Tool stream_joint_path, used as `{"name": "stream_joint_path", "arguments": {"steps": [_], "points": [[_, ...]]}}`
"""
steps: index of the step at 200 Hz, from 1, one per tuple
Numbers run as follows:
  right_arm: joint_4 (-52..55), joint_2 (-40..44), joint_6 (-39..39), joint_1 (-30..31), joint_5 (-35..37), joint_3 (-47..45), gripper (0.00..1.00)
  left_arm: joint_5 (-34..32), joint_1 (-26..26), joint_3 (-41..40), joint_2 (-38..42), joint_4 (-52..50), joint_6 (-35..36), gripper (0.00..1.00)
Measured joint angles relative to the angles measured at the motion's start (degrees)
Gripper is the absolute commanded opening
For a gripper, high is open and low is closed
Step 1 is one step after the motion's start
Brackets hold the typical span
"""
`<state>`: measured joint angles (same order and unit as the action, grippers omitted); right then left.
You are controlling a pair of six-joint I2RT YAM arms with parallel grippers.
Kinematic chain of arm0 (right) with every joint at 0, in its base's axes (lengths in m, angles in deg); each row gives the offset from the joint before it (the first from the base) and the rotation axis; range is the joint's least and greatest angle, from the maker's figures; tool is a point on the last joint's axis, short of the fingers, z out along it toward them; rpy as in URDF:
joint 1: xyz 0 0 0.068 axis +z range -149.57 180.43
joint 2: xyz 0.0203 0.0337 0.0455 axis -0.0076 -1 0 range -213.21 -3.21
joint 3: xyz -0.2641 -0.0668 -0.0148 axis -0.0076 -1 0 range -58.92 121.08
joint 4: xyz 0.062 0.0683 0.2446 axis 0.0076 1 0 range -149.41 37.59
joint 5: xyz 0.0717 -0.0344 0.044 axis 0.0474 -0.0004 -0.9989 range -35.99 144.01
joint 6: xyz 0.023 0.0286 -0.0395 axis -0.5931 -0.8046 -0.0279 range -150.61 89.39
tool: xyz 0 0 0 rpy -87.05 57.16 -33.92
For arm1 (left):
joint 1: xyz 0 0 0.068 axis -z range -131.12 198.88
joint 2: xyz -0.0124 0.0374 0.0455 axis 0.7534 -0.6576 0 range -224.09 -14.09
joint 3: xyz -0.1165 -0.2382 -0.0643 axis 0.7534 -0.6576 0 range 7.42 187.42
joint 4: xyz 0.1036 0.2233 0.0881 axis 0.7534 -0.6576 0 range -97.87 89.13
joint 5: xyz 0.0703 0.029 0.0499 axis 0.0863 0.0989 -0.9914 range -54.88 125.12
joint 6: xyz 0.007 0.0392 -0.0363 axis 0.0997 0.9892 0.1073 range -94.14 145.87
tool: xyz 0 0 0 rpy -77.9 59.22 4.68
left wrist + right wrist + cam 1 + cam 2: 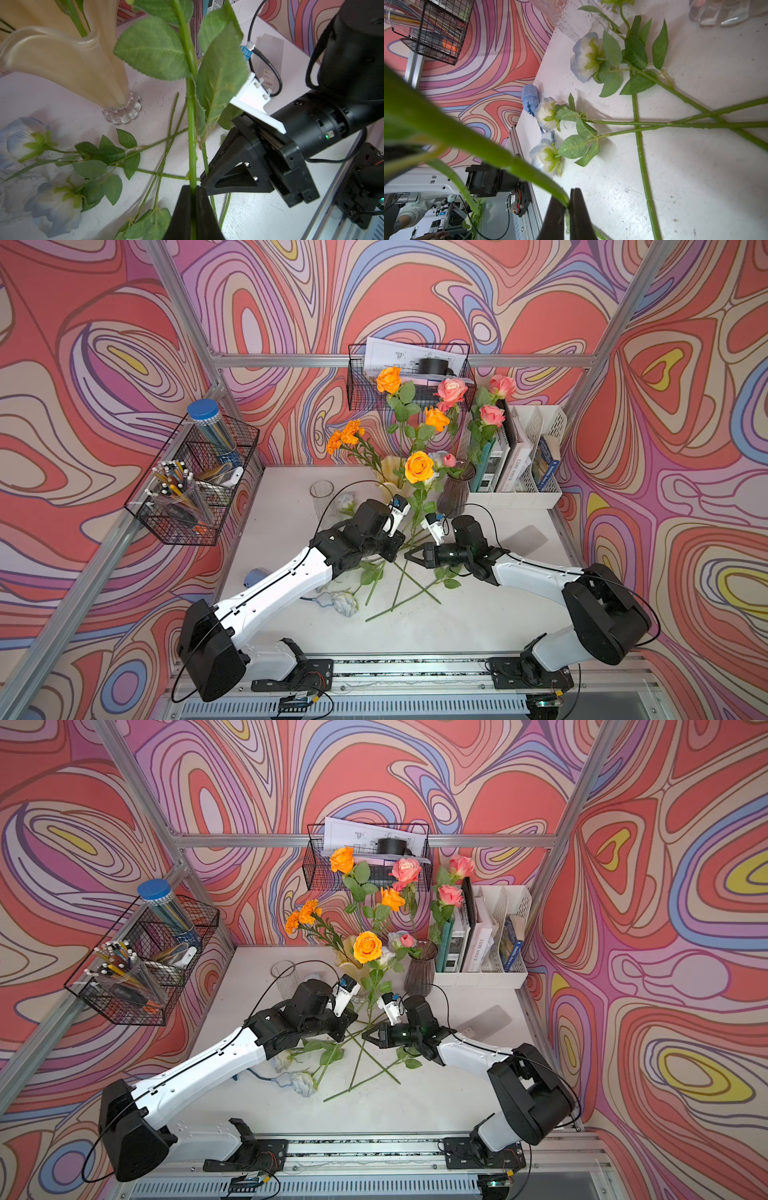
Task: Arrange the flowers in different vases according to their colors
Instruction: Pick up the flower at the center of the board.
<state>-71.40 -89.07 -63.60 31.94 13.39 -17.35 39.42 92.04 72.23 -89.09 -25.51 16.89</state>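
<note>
White rose (419,466): full open bloom, thick green stem (191,124) upright, serrated leaves (153,47). Left hand (192,193) clamped on the stem; right hand (569,199) closed on stem alongside.

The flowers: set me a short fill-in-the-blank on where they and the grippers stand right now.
1. The left gripper and right gripper both pinch the stem of a rose that is ____.
2. The loose roses on the table are ____.
3. The clear vase holds ____ flowers.
4. The tall roses in the dark vase are ____.
Missing words: white; white; no; pink.
</note>
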Motion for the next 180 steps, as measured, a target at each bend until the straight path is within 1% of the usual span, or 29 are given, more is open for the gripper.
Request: {"name": "stream_joint_path", "arguments": {"steps": [44, 81, 132, 180], "points": [[5.64, 7.02, -1.01, 0.48, -1.6, -0.11, 0.0, 1.31, 0.0, -1.57, 4.46, -1.05, -2.21, 0.0], [8.85, 12.72, -2.21, 0.7, -3.19, -0.24, 0.0, 3.63, 0.0, -2.47, 8.11, -1.55, -4.02, 0.0], [14.67, 21.9, -3.41, 1.38, -3.8, -2.49, 0.0, 7.17, 0.83, -3.91, 10.34, -1.51, -6.1, 0.0], [21.68, 31.47, -3.06, 1.6, -2.95, -2.43, 0.0, 11.19, 2.43, -4.07, 11.96, 0.2, -6.36, 0.0]]}}
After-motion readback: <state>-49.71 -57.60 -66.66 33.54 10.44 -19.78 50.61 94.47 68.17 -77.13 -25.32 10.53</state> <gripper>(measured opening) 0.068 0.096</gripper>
